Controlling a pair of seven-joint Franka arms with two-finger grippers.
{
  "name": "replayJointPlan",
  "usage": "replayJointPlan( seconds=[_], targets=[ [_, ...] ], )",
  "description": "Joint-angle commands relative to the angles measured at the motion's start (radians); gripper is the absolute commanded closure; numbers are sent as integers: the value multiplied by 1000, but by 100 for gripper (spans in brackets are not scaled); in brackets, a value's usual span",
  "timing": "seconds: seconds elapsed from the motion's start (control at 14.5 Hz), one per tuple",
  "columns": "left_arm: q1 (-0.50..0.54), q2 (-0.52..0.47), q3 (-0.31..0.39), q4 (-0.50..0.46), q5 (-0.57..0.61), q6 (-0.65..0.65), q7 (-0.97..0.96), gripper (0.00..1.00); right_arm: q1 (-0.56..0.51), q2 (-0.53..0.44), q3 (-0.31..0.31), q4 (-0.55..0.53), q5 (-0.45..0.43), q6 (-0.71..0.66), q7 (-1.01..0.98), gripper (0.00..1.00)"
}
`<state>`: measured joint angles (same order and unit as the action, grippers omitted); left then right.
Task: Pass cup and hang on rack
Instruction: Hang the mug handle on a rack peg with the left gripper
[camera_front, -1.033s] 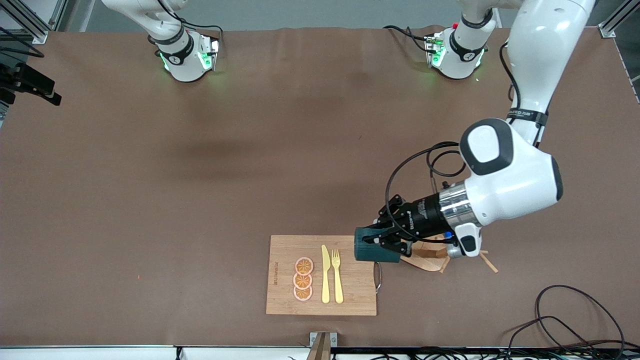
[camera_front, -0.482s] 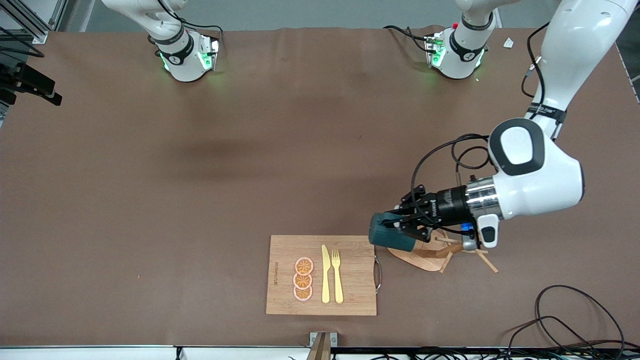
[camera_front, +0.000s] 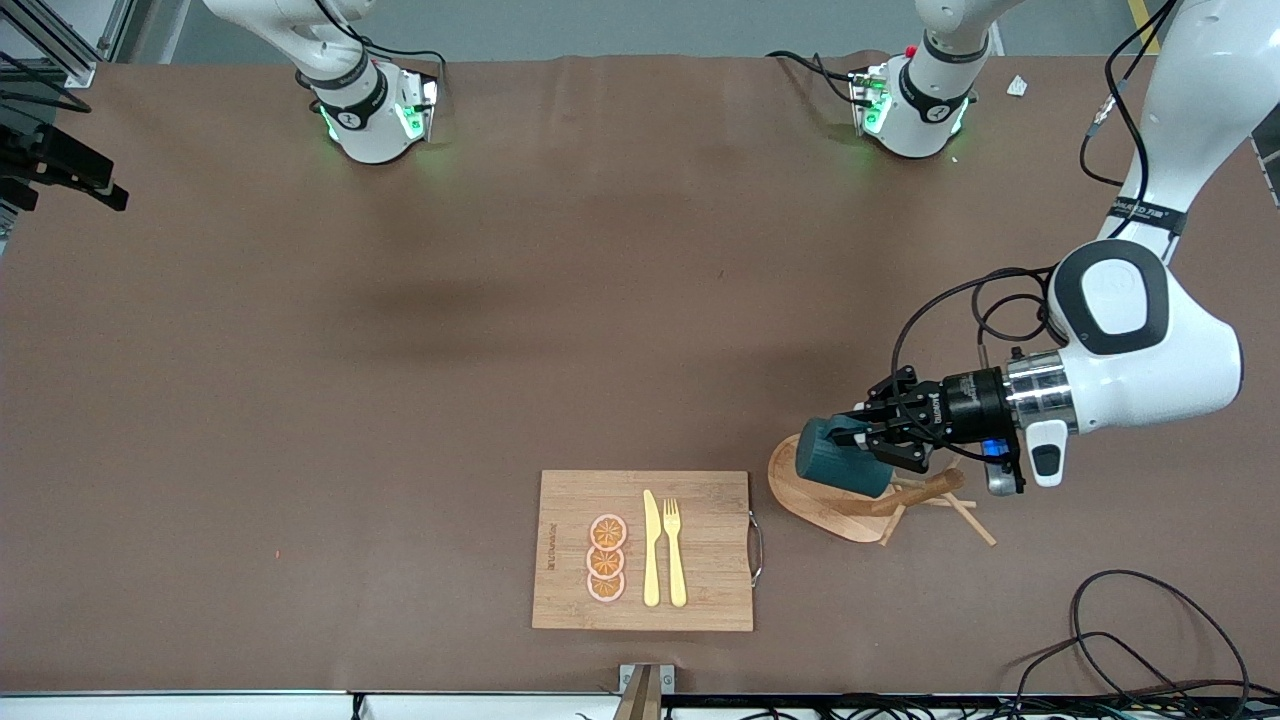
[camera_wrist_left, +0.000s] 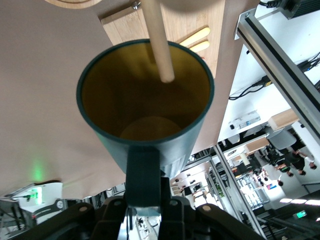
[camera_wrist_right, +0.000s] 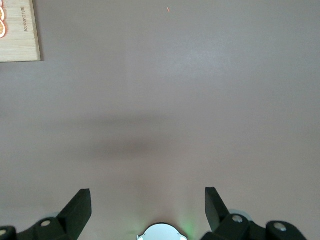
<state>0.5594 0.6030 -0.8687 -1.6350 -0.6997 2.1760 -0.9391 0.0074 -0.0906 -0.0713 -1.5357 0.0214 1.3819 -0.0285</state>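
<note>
Now left end effector (camera_front: 868, 436) clamps cup (camera_front: 838, 462) over rack (camera_front: 826, 502) (right (camera_wrist_right: 148, 207) waits, spread).

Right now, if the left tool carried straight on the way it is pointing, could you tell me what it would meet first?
The left tool, shut on the cup, points along the rack. A peg crosses the cup's mouth, so the cup would probably meet that peg first. Depth is unclear; it may already be inside.

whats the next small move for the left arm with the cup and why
Probably ease the cup a little farther along the peg, then open. The left gripper is shut on its handle over the rack, and the left wrist view shows a peg tip at the cup's mouth, not its handle. The right gripper waits open, high above the table.
</note>
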Motion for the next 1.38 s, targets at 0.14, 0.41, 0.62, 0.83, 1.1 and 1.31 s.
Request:
replayJointPlan(
  seconds=[0.14, 0.41, 0.62, 0.83, 1.1, 1.31],
  targets=[
    [80, -32, -12, -46, -30, -53, 100, 99, 8, -28, 7, -27, -27, 14, -13, 0],
    [109, 14, -10, -48, -30, -56, 181, 99, 13, -28, 7, -27, -34, 11, -11, 0],
    [113, 24, -10, -46, -30, -56, 184, 96, 13, -28, 5, -29, -34, 9, -13, 0],
    [111, 37, -10, -37, -29, -56, 178, 73, 13, -26, 5, -29, -34, 6, -11, 0],
    [113, 35, -9, -20, -29, -56, 172, 29, 13, -26, 5, -29, -34, 6, -11, 0],
    [116, 14, -9, 26, -8, -88, 126, 0, 13, -28, 5, -29, -34, 6, -11, 0]
  ],
)
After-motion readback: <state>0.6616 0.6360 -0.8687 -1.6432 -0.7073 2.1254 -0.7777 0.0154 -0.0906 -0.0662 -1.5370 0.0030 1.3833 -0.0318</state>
